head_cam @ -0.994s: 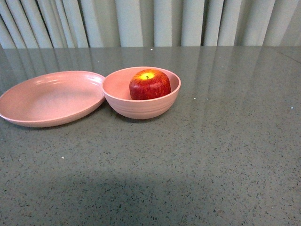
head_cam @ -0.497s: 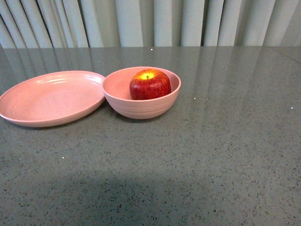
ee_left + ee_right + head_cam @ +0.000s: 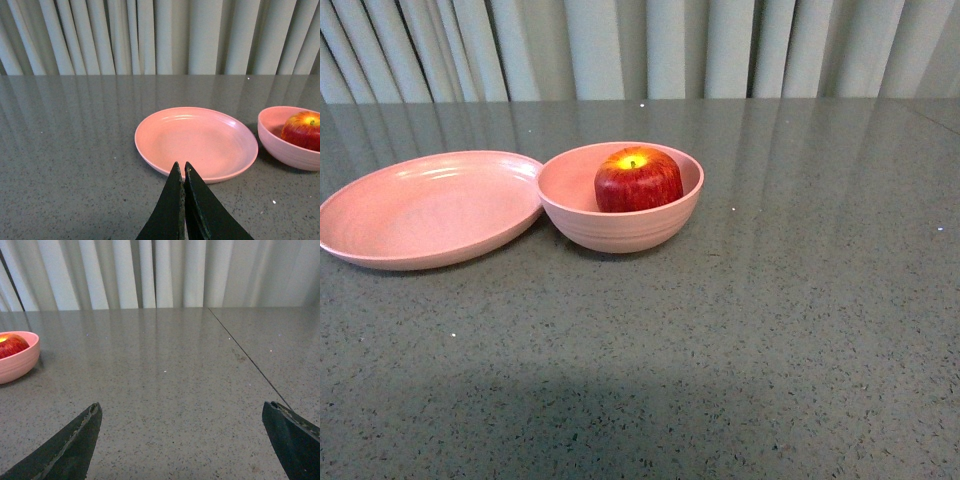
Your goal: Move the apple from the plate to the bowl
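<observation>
Already the apple (image 3: 639, 179) sits inside the bowl (image 3: 620, 228), so little can go wrong. The left pincer (image 3: 181, 172), fingers pressed together and holding nothing, hovers just before the bare plate (image 3: 196, 142); a forward move could push the plate against the touching bowl. The right pincer (image 3: 182, 412) is spread wide (the bowl well off to its side). Beneath is a grey speckled table (image 3: 770, 330), with pale curtains (image 3: 640, 45) behind.

no readable text, labels, brands, numbers or signs on anything in view
</observation>
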{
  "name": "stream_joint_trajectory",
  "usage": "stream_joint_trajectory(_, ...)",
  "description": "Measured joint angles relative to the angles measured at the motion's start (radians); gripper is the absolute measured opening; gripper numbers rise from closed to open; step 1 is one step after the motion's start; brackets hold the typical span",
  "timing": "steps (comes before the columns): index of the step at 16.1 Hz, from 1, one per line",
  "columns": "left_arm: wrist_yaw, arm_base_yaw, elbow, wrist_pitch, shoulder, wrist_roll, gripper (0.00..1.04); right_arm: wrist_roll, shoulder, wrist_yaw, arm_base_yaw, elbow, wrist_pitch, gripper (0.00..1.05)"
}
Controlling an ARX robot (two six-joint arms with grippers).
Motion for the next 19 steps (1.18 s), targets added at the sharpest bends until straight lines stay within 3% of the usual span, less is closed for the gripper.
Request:
stream_joint_trajectory(12,0.000,0.000,-0.098,-0.075,-0.200,0.000,0.01,0.000,0.000,0.000,0.000,0.000,0.000,0.98)
stream_joint_trajectory(17,0.000,0.000,-0.103,-0.169,-0.286,0.000,0.01,0.000,0.000,0.000,0.000,0.000,0.000,0.98)
stream_joint_trajectory(18,0.002,0.000,-0.103,-0.309,-0.375,0.000,0.01,0.000,0.000,0.000,0.000,0.000,0.000,0.98)
stream_joint_trajectory(19,-0.001,0.000,-0.103,-0.341,-0.434,0.000,0.01,0.000,0.000,0.000,0.000,0.000,0.000,0.98)
